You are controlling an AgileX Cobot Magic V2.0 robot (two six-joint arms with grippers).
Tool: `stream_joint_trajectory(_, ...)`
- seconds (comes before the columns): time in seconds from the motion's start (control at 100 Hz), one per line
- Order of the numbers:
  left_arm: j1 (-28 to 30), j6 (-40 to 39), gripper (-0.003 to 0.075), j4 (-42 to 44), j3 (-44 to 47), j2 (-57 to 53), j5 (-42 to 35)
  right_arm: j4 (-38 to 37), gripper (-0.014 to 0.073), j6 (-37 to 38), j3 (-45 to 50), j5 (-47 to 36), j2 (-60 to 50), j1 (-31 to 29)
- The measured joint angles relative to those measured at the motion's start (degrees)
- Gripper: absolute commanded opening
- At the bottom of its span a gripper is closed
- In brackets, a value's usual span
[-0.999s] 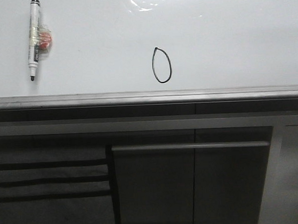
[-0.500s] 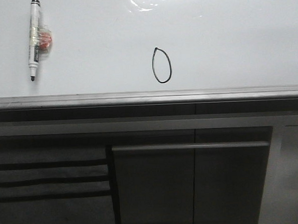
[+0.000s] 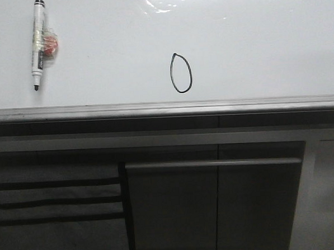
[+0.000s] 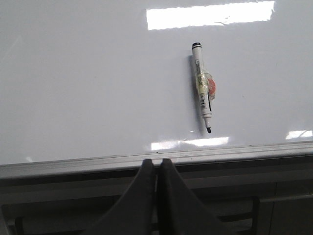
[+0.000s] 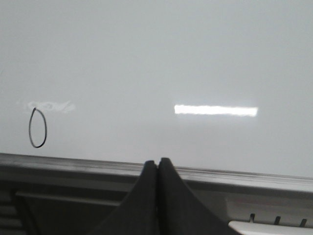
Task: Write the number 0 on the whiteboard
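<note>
A thin black number 0 (image 3: 181, 73) stands on the glossy whiteboard (image 3: 263, 41), near its grey front rim. It also shows in the right wrist view (image 5: 37, 128). A white marker with a black cap end and tape round it (image 3: 38, 43) lies on the board at the far left, tip toward the rim; it shows in the left wrist view too (image 4: 202, 88). My left gripper (image 4: 156, 161) is shut and empty, back behind the rim. My right gripper (image 5: 157, 161) is shut and empty, also behind the rim. Neither gripper shows in the front view.
The whiteboard's grey metal rim (image 3: 166, 109) runs across the view. Below it are dark grey cabinet panels (image 3: 216, 206) with a horizontal bar and slats at the left (image 3: 53, 201). Glare patches lie on the board.
</note>
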Motion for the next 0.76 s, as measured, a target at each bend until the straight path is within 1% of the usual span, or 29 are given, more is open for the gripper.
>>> stream_joint_trajectory(0.17,0.00,0.00,-0.0020,0.00,0.00,0.00,0.00,0.00,-0.0065,0.00,12.60,-9.77,-11.45,-4.03)
stream_joint_trajectory(0.25,0.00,0.00,-0.0020,0.00,0.00,0.00,0.00,0.06,-0.0065,0.10,17.10,-12.86,-14.31,-5.00)
stream_joint_trajectory(0.759,0.00,0.00,-0.0020,0.00,0.00,0.00,0.09,0.06,-0.0065,0.10,17.42,-10.78,-15.09,-5.25)
